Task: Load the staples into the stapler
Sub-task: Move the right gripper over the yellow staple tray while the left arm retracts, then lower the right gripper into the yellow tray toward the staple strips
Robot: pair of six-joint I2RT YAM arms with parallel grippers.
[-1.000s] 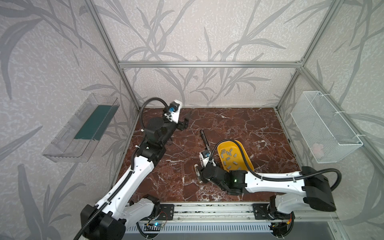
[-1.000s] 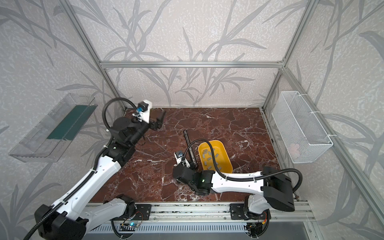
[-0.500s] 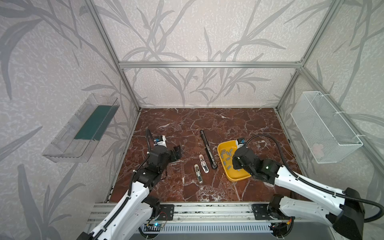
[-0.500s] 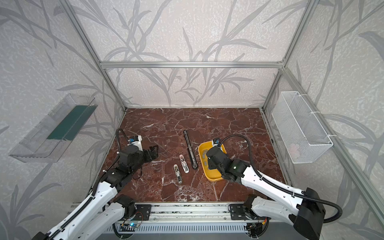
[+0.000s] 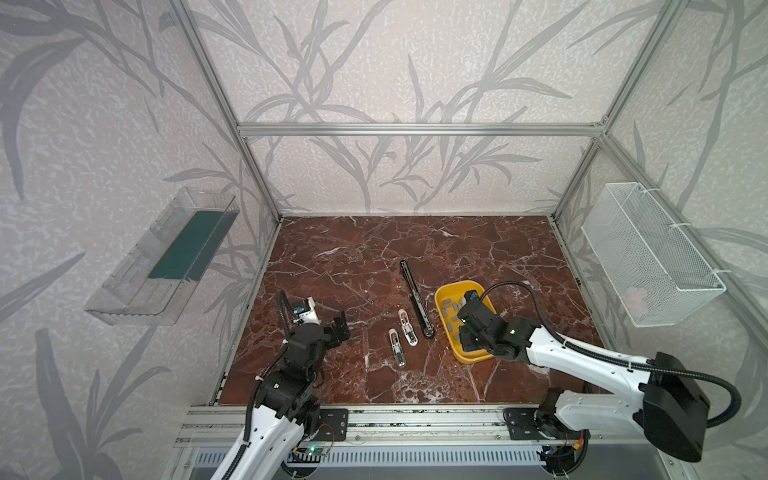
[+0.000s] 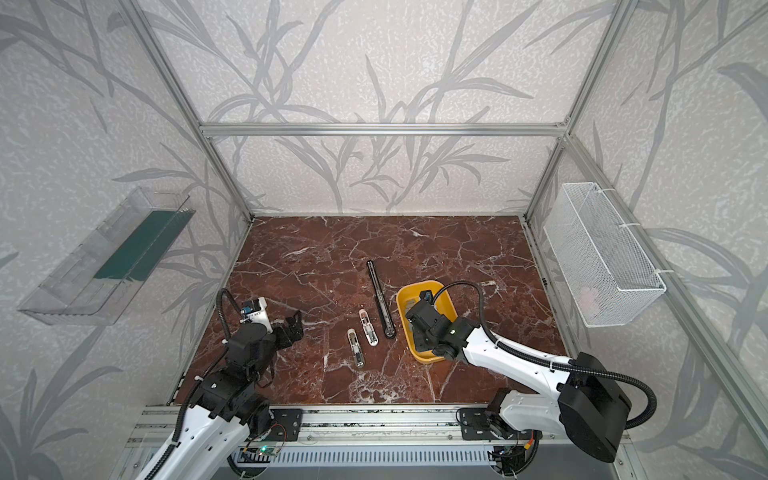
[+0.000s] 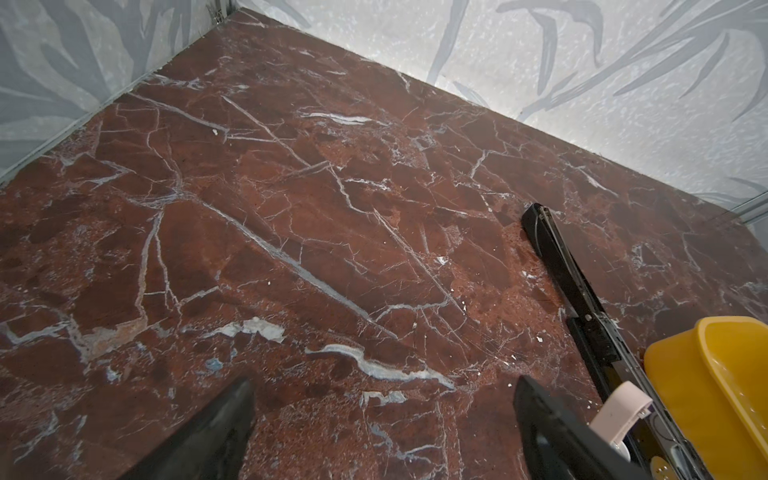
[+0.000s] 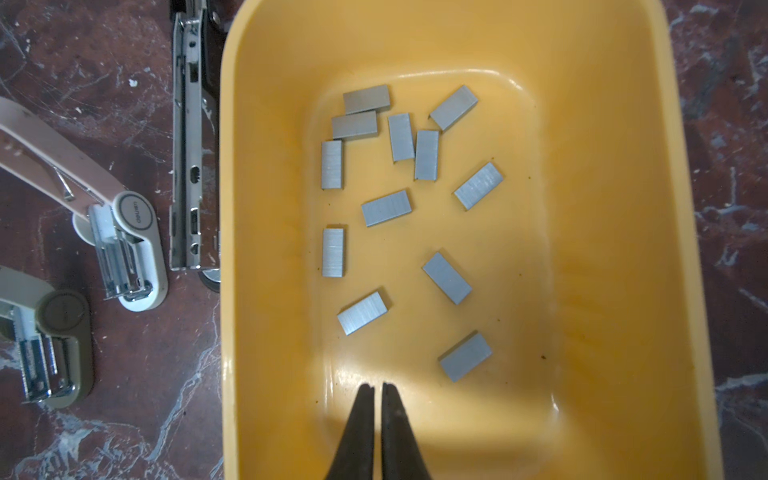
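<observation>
staples (image 8: pixel 386 208) lying flat, long axes pointing variously

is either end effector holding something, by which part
Nothing is held. The right end effector is shut empty over the yellow plastic tray of grey metal staple strips; the left end effector is open.
</observation>
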